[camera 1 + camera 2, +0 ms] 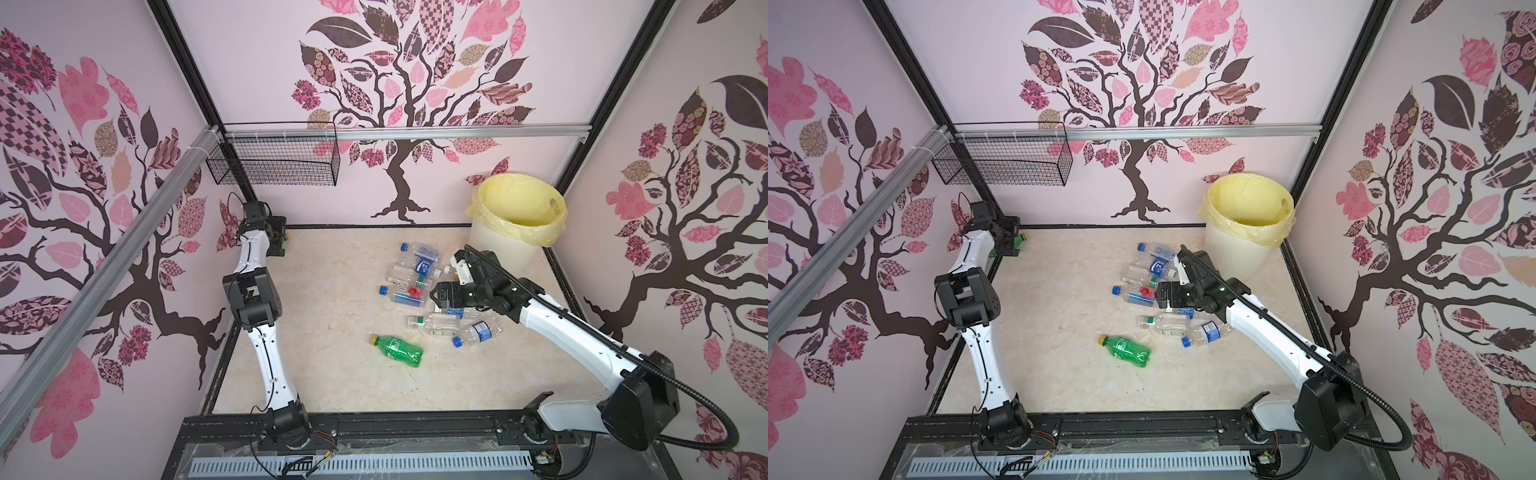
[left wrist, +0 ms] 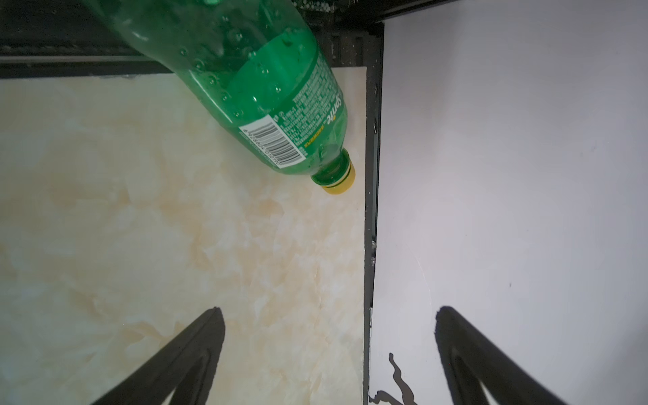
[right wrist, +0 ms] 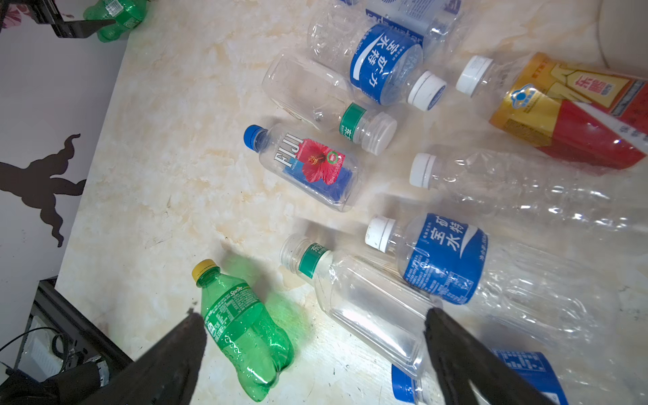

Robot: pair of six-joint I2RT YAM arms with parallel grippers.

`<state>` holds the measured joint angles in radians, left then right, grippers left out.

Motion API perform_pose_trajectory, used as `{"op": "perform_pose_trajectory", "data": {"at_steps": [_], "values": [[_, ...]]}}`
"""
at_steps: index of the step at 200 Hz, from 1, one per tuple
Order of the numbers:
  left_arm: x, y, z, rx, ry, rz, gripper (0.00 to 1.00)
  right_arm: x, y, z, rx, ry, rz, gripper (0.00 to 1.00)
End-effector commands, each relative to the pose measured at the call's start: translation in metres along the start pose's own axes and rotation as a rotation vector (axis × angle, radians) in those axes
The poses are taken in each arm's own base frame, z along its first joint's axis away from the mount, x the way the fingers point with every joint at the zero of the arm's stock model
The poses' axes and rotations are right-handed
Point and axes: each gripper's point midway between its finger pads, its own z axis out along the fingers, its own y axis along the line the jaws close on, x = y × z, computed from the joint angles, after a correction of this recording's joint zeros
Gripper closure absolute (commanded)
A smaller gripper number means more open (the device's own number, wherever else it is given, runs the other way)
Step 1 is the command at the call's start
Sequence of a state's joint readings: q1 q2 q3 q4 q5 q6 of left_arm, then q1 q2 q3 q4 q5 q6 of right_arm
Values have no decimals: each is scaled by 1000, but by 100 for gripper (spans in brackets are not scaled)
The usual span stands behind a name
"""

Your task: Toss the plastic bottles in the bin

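Note:
Several plastic bottles lie in a loose pile mid-table: a Fiji bottle (image 3: pixel 308 168), blue-labelled clear ones (image 3: pixel 441 259), a red-gold one (image 3: pixel 575 112) and a clear one with a green neck band (image 1: pixel 434 323). A green Sprite bottle (image 1: pixel 397 351) lies apart, nearer the front. My right gripper (image 3: pixel 314 315) hovers open over the pile (image 1: pixel 433 297), holding nothing. A second green bottle (image 2: pixel 266 91) lies in the far left corner, where my left gripper (image 2: pixel 329 310) stands open just short of its yellow cap. The white bin (image 1: pixel 490 249) with its yellow liner stands at the far right.
A black wire basket (image 1: pixel 274 166) hangs on the back rail at upper left. Patterned walls close in three sides, and a black frame edge (image 2: pixel 368 210) runs right beside the left gripper. Bare marble tabletop (image 1: pixel 324 291) lies left of the pile.

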<state>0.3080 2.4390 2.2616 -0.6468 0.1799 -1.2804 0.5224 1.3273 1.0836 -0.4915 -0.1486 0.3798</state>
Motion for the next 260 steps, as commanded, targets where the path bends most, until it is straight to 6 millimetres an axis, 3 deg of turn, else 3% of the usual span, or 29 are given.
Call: {"op": "perform_pose_trajectory", "data": {"at_steps": [1,76,260], "values": [[-16,-21,-11,50,-65,-31,3,-2,-3,-10,14,-20,9,0],[-33,9,-2,-51,-181,-190,3,4,-13,-4,40,-15,44,0],[-51,21,26,-67,-278,-283,3,16,-27,-5,75,-11,98,0]]}}
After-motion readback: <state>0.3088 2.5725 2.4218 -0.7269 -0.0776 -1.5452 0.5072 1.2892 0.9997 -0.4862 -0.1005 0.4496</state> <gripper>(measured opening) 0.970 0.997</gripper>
